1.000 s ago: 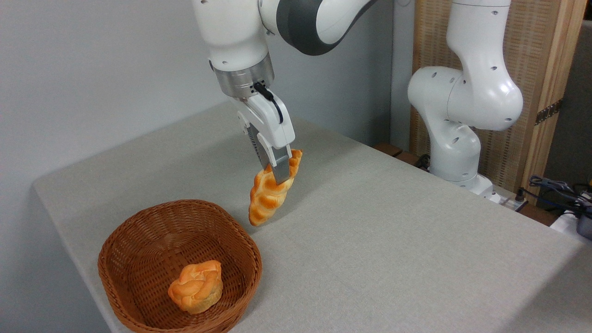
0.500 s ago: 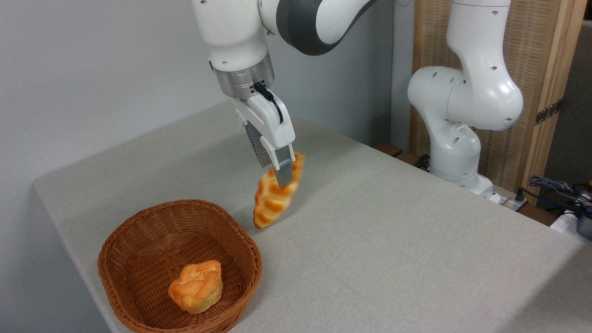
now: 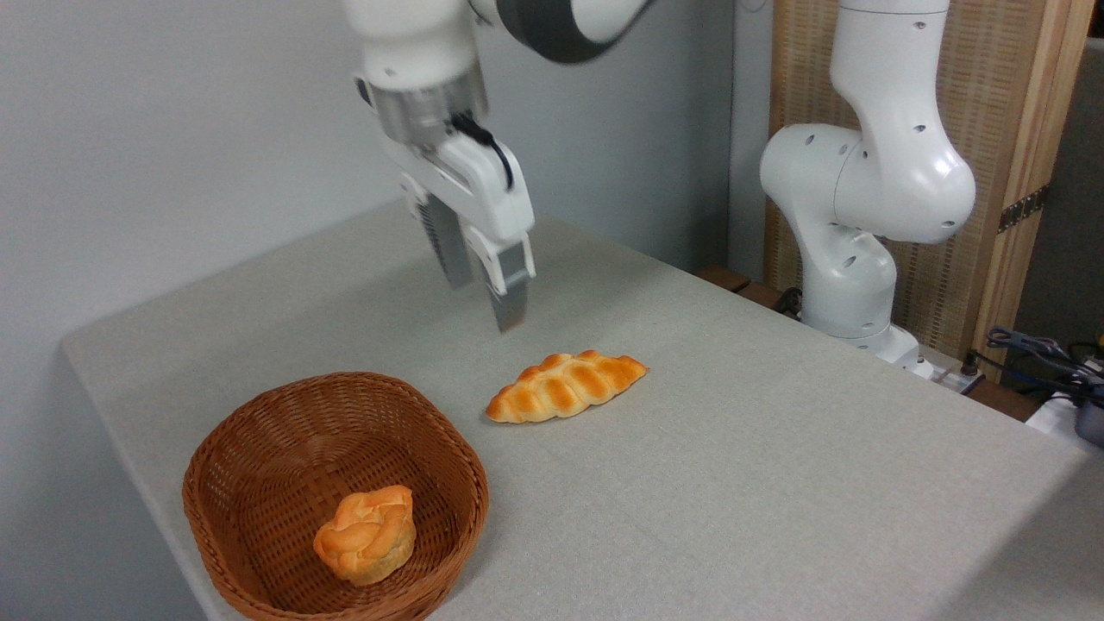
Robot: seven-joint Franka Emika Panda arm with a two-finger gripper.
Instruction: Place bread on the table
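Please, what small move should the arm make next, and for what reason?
Probably a small lift straight up and away, ending the job. The bread lies flat on the table, outside the basket, and the gripper hangs open above it, touching nothing. Nothing seems left to carry; the bun sits in the basket.

Soft, even room light, no glare; the gripper [image 3: 485, 297] smears with motion blur, while the table [image 3: 733, 466] stays sharp, shadows faint.
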